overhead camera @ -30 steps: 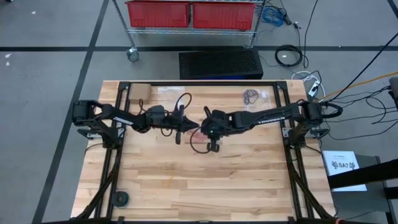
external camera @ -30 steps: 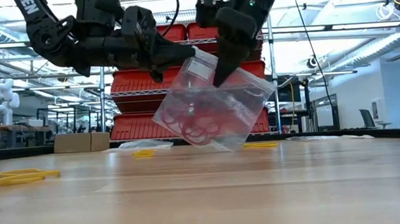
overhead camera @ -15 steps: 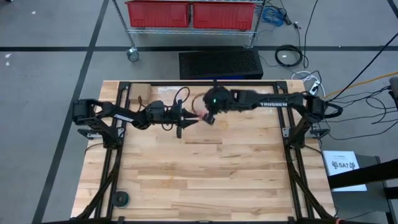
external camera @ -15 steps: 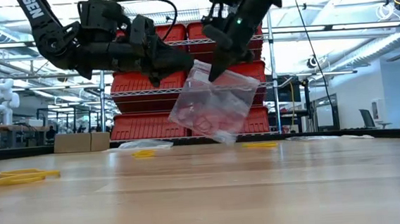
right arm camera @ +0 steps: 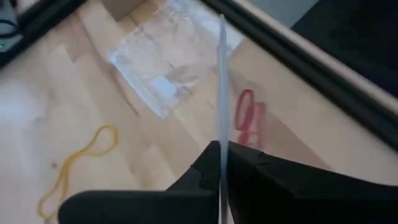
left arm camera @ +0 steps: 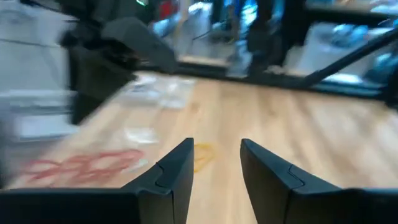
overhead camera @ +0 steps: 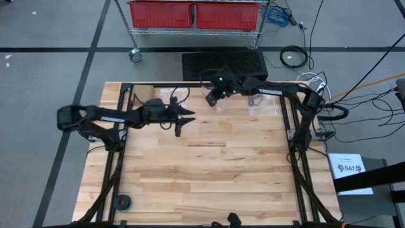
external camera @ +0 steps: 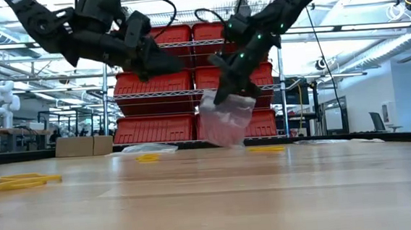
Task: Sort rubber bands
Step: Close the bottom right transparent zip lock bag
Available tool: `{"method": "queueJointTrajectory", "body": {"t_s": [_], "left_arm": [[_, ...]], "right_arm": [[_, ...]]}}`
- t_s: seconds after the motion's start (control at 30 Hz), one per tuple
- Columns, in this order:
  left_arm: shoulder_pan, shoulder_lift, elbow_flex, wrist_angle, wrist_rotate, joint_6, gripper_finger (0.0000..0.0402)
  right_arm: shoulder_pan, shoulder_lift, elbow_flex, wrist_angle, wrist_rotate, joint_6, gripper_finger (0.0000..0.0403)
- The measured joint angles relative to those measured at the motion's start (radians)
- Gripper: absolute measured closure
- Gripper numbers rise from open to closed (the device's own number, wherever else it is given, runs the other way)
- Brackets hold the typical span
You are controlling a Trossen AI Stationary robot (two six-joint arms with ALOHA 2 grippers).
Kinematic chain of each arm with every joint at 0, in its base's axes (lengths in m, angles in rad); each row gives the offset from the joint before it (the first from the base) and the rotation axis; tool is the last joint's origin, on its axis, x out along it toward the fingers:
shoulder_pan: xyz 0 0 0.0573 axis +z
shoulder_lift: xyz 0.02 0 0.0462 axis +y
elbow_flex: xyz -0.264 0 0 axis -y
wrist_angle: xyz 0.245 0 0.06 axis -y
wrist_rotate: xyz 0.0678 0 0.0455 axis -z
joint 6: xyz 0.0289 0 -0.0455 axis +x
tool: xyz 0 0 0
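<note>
My right gripper (overhead camera: 212, 97) is over the table's far edge, shut on a clear plastic bag (external camera: 228, 121) with red rubber bands (right arm camera: 249, 118) inside. My left gripper (overhead camera: 186, 119) stands open and holds nothing, left of the bag and apart from it; its two fingers show in its wrist view (left arm camera: 217, 152). A yellow rubber band (right arm camera: 74, 162) lies flat on the wood, and more yellow ones (external camera: 21, 182) lie at the table's left. Blurred red bands (left arm camera: 87, 165) show in the left wrist view. My right gripper pinches the bag's top edge (external camera: 220, 99) between its two fingers, which slant down from above. In its wrist view the bag stands edge-on as a thin line (right arm camera: 222, 124) running out from between the fingers. The bag hangs below them; I cannot tell whether its lower end touches the table.
Another clear bag (right arm camera: 165, 68) lies flat on the table at the far edge. A small cardboard box (overhead camera: 140, 95) stands at the far left corner. A black frame rail (overhead camera: 202, 84) runs along the far edge. Most of the near half of the wooden table (overhead camera: 209, 183) is bare.
My left gripper has let go of the bag and drawn back toward the table's left. My right gripper has carried the bag from the table's middle toward the far edge, rolling as it went. The bag, held tilted between both grippers before, now hangs from the right one alone.
</note>
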Motion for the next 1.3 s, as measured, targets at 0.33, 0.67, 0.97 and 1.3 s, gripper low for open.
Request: {"method": "queueJointTrajectory", "body": {"t_s": [0.33,0.67,0.97,1.3], "left_arm": [[0.001,-0.139,0.000,-0.287,-0.271,0.117,0.0265],[0.001,-0.141,0.000,-0.354,-0.352,0.142,0.0265],[0.025,-0.141,0.000,-0.461,-0.463,0.185,0.0265],[0.095,-0.130,0.000,-0.622,-0.728,0.244,0.0265]], "right_arm": [[-0.019,-0.001,0.001,0.201,-0.152,0.122,0.0403],[-0.104,0.018,-0.075,0.022,0.016,0.095,0.0403],[-0.176,0.017,-0.338,0.249,0.089,0.238,0.0403],[-0.129,-0.049,-0.369,0.279,0.123,0.056,0.0318]]}}
